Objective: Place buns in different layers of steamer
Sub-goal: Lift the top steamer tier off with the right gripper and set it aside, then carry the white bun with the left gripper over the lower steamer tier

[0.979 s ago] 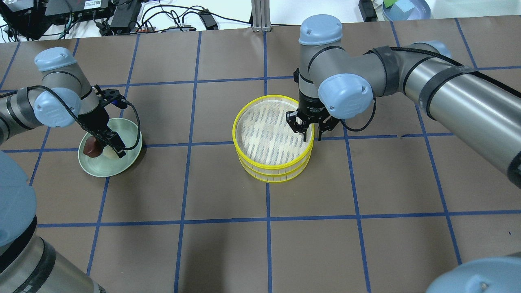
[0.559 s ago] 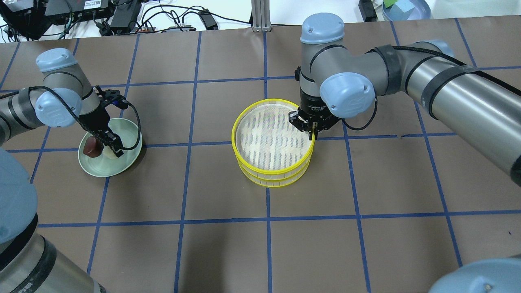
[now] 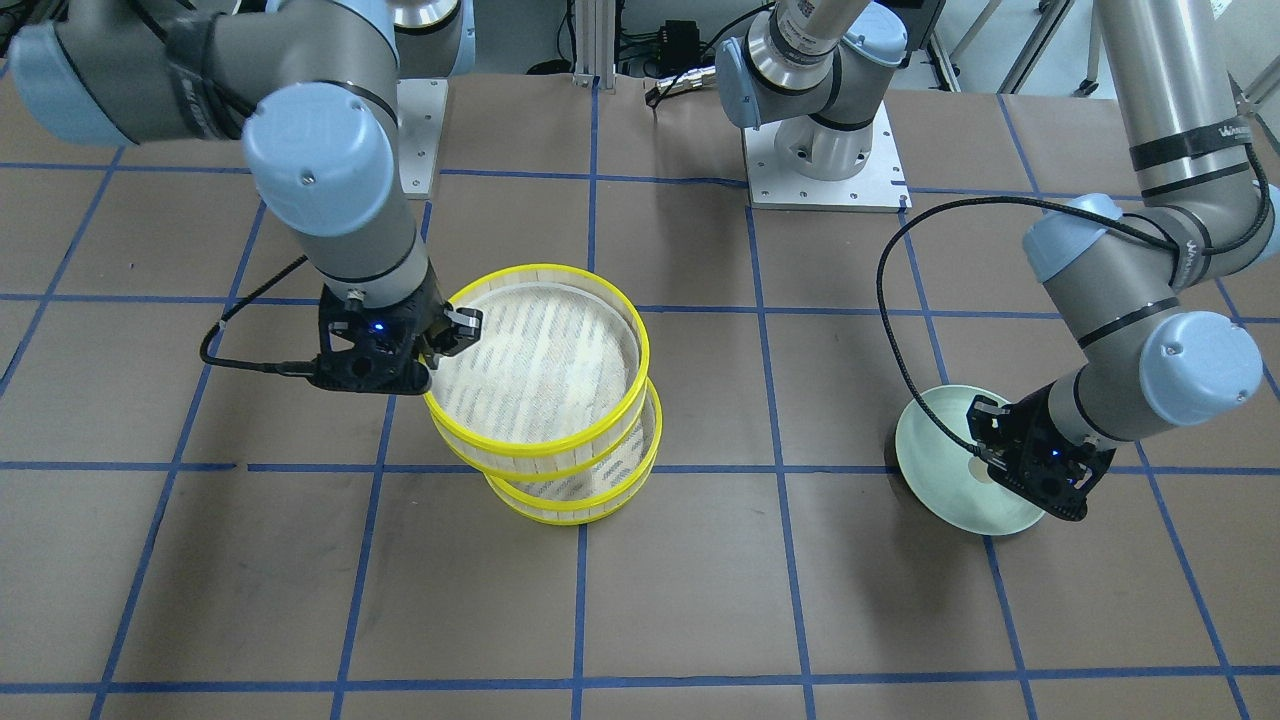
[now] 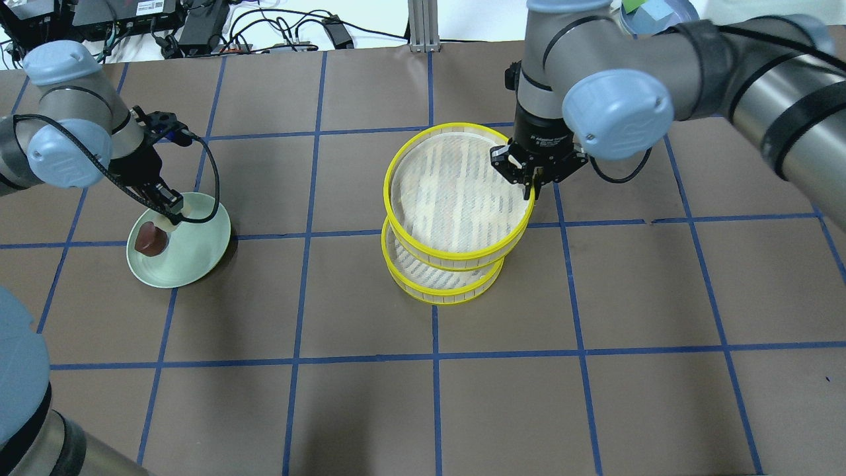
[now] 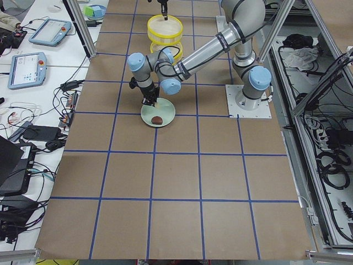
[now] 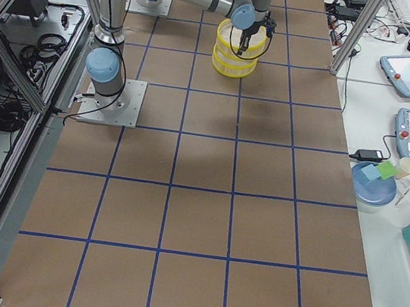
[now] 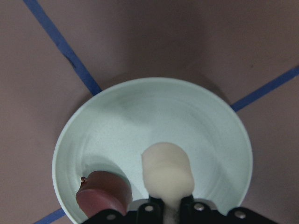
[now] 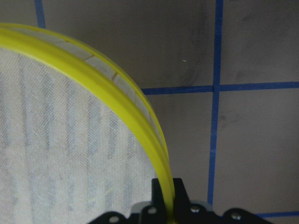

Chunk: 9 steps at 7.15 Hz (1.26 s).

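Note:
My right gripper [image 4: 529,186] is shut on the far-right rim of the upper steamer layer [image 4: 456,192] and holds it tilted, a little above the lower layer [image 4: 449,285]. The wrist view shows the yellow rim [image 8: 117,84] pinched between the fingers. Both layers are empty. My left gripper [image 4: 173,210] is shut on the pale cream bun [image 7: 167,172] and holds it just above the pale green plate [image 7: 163,116]. The dark reddish-brown bun [image 4: 151,238] lies on the plate's left side.
The plate [image 4: 198,248] sits at the table's left; the steamer stack stands near the middle. Brown paper with blue tape lines covers the table. Cables and electronics lie along the far edge [image 4: 198,26].
My right gripper shut on the upper layer's rim and raised it off the lower layer. My left gripper shut on the cream bun and rose from the plate.

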Tool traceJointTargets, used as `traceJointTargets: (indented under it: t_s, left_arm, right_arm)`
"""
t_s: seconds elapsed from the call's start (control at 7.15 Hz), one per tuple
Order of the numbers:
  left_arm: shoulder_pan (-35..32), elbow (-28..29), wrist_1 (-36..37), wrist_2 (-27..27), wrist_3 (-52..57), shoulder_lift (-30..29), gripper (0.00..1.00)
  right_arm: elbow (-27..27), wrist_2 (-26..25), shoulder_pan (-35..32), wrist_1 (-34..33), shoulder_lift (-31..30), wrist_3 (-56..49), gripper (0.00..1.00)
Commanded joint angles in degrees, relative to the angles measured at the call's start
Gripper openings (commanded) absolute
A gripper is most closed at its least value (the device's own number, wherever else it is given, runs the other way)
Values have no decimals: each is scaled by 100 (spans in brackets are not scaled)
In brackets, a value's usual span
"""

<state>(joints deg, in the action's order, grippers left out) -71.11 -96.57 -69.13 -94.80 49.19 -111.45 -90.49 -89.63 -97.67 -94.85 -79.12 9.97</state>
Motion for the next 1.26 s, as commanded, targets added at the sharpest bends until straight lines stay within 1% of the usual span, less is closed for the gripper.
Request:
traceJointTargets:
  t_s: [0.0,0.14,0.28,0.56,0.7,0.84,0.98,1.12]
  left_arm:
    - [-584,111,49,225,-1404,394,0]
    - [-1145,120,67,234,-2213,535,0]
    - [-1542,112,110,487,-2917,580,0]
    - [-2403,86,303,926,-3685,502,0]
    - [-2851,33,339,963,-3802,388,0]
    - [-3090,33,365,1173,-3994,387,0]
    - [-3154,-2,688,1314,-4153,317,0]
    - [-3285,-55,778,1863,-4242,221,0]
  right_arm:
    - [312,-63,492,1035,-733,-450,0]
    - [339,-203,860,1396,-1075,-948,0]
    - [400,-239,1160,1469,-1296,-1310,0]
    - [401,-231,1277,1679,-1307,-1586,0]
    - [392,-248,1277,1889,-1307,-1760,0]
    - [383,-257,1277,1891,-1307,-1779,0]
    - [383,-257,1277,1900,-1307,-1788,0]
    - [383,-257,1277,1900,-1307,-1788,0]
